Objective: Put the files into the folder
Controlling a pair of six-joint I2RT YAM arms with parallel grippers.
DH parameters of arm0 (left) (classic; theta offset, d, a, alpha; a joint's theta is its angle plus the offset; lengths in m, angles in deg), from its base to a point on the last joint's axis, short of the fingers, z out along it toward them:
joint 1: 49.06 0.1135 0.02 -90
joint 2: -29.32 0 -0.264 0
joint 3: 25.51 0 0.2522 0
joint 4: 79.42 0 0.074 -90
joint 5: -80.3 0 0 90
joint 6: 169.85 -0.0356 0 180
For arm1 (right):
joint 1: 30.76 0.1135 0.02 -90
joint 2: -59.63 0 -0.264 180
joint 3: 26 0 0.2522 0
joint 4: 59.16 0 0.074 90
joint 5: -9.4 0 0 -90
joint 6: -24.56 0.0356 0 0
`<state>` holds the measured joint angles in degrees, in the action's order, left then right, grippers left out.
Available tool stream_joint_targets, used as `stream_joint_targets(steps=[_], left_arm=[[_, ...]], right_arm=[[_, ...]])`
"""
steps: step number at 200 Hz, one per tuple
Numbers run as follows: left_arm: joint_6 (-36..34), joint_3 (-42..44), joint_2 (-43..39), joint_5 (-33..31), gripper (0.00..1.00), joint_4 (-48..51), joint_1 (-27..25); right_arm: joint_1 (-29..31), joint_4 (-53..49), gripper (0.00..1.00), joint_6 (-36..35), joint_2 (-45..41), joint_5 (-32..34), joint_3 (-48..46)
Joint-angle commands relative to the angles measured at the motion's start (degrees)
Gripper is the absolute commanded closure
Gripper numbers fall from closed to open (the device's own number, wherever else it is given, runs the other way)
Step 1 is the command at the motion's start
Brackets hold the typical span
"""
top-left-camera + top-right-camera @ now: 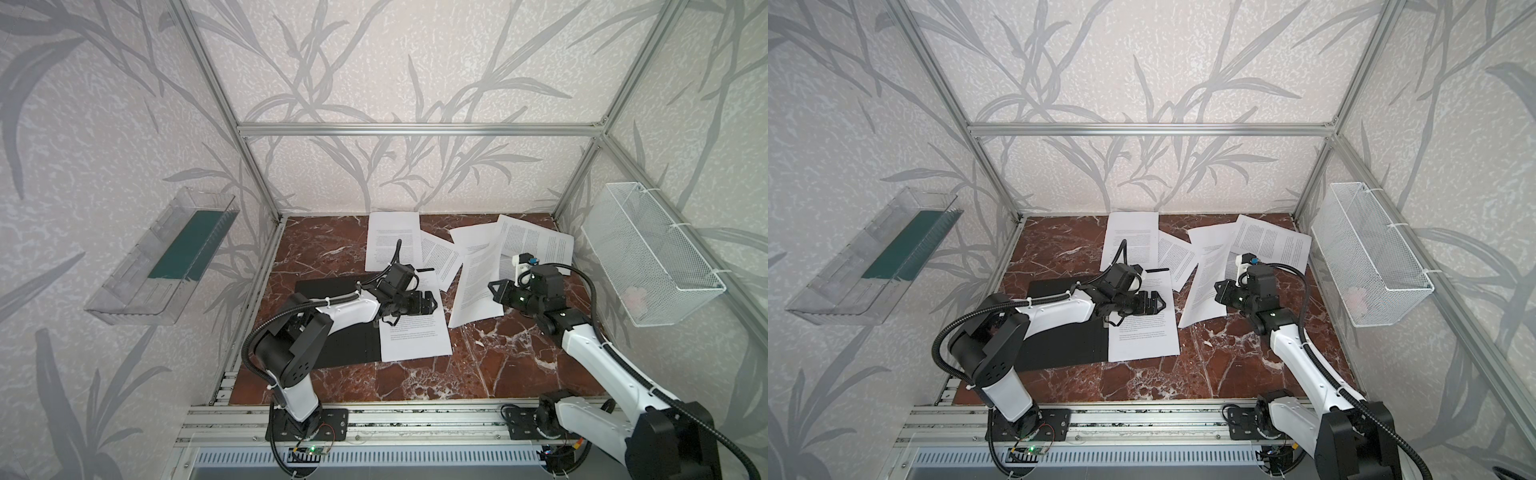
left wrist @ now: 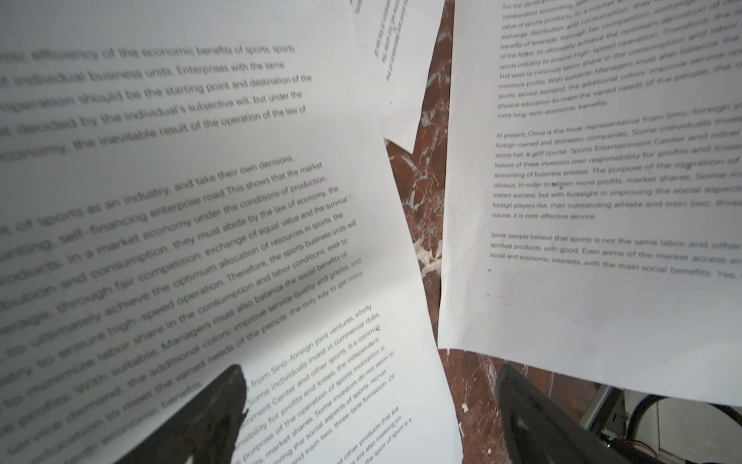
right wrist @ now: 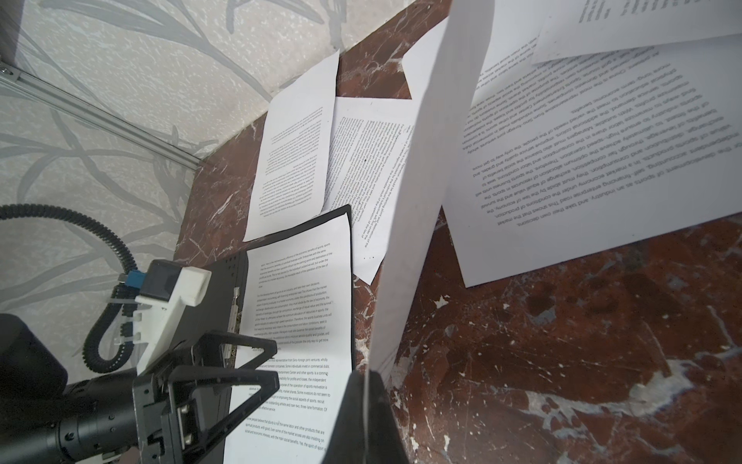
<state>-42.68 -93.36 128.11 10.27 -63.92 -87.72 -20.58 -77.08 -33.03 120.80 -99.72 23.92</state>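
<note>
Files (image 1: 392, 239): we see white sheets of dense black print. Most are fanned and overlapping across the upper middle of both top views, near the back wall.
Filed sheet (image 1: 415, 332): it lies flat on the right half of the folder, at frame centre.
Held sheet (image 1: 473, 286): it tilts up off the surface, right of centre. In the right wrist view it stands edge-on.
Folder (image 1: 349, 345): it lies open with its black inside upward, centre-left in both top views. A metal clip bar (image 3: 236, 309) runs beside the filed sheet.
Left gripper (image 1: 432, 305): the jaws are spread wide and hold nothing. It is poised over the right edge of the filed sheet.
Right gripper (image 3: 365, 381): the jaws are pressed together on one edge of the held sheet.
Clear tray (image 1: 137, 286): it is mounted on the left wall, at middle left of the frame. A dark green panel (image 1: 191, 245) lies in it.
Wire basket (image 1: 648, 249): it is white mesh, on the right wall at middle right. A pale pinkish item sits at its bottom; we cannot identify it.
Table (image 1: 498, 365): it is red-brown marble with white veins.
Room: we see wallpaper (image 1: 415, 62) with a grey leaf pattern behind an aluminium frame (image 1: 415, 129).
</note>
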Motion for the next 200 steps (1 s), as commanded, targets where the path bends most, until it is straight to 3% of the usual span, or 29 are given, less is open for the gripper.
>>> stream_joint_targets(steps=[1, 77, 200], left_arm=[[1.12, 2.17, -1.59, -1.03, 0.03, -1.42, -0.99], [0.65, 0.76, 1.45, -4.47, 0.03, -0.36, -0.96], [-0.94, -2.32, 3.96, -4.48, 0.03, 1.64, 1.34]], right_arm=[[0.31, 0.3, 1.0, -0.93, 0.35, -0.74, 1.54], [0.37, 0.31, 1.0, -1.0, 0.44, -0.92, 1.62], [0.37, 0.3, 1.0, -0.93, 0.56, -1.45, 1.71]])
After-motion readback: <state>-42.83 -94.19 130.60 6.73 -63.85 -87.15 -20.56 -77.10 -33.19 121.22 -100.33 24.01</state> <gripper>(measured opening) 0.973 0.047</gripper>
